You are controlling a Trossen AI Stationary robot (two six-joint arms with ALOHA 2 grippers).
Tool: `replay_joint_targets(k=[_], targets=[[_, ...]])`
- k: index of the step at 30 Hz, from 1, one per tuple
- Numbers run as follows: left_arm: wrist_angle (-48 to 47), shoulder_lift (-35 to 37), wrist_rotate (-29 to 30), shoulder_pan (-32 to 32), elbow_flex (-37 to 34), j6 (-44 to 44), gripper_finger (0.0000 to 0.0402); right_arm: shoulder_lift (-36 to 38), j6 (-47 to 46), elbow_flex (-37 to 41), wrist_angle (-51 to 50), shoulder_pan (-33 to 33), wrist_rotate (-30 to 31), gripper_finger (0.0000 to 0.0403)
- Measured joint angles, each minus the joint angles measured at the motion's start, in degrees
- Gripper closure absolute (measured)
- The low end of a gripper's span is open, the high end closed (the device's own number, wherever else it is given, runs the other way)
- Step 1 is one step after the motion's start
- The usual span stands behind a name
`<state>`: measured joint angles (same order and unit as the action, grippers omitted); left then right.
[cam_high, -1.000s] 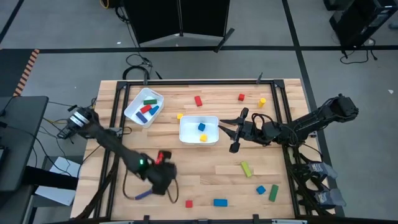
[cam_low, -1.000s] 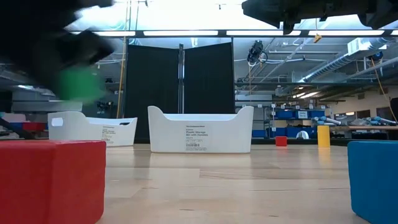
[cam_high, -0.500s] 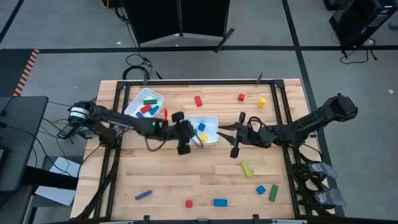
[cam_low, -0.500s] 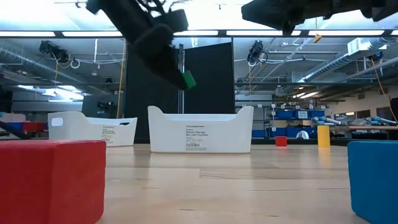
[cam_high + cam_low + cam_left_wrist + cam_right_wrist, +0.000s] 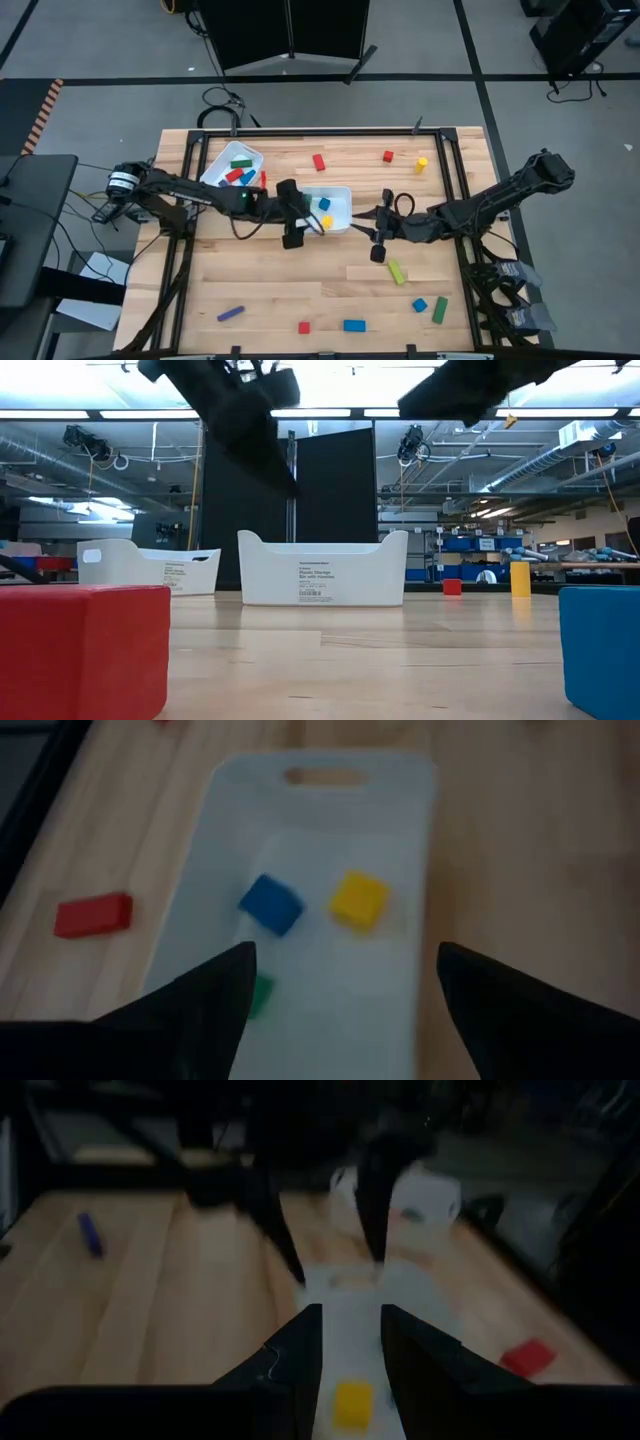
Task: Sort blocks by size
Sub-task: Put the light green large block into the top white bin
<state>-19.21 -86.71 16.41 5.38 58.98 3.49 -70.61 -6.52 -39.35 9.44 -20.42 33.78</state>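
A white tray [image 5: 340,190] at the table's centre holds a blue cube [image 5: 270,905], a yellow cube [image 5: 358,900] and a small green block [image 5: 260,995]. My left gripper [image 5: 306,226] hangs open above the tray's left end with nothing between its fingers. My right gripper [image 5: 362,222] hovers just right of the same tray, its fingers a little apart and bare [image 5: 350,1325]. A second white tray [image 5: 232,172] at the far left holds green, red and blue blocks. Other blocks lie loose on the table.
Loose blocks: red [image 5: 319,162], red [image 5: 388,156] and yellow [image 5: 422,163] at the far side, yellow [image 5: 289,186] beside the centre tray, a green bar [image 5: 397,271], blue [image 5: 420,305], green [image 5: 440,310], blue [image 5: 353,325], red [image 5: 304,327] and a purple bar [image 5: 230,313] near the front.
My left gripper has swung up from the table's near left to above the centre tray, carrying a green block. There it has opened and let go; the block now lies in the tray. My right gripper has shifted slightly toward the near edge.
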Motion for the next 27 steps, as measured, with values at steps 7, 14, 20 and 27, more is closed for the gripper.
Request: replay_joint_targets(k=[7,14,20,27], targets=[[-0.52,6.75,0.23,7.35,-0.11,1.24,0.0119,0.00,-11.91,-1.99,-16.05,-3.17,-4.77,0.0286],[-1.62,11.28,5.41,14.27,-0.13,5.05,0.0147,-2.33,-34.22,-6.64,-38.15,-6.80,-10.89,0.0243],[-2.34,15.69,10.20,19.43,-0.20,8.97,0.0158,-7.55,-55.86,-11.23,-51.33,-9.12,-16.18,0.0171],[-2.41,22.35,18.47,24.03,-0.17,9.03,0.0163,-16.12,-66.43,-11.26,-51.48,-11.86,-23.51,0.0139]])
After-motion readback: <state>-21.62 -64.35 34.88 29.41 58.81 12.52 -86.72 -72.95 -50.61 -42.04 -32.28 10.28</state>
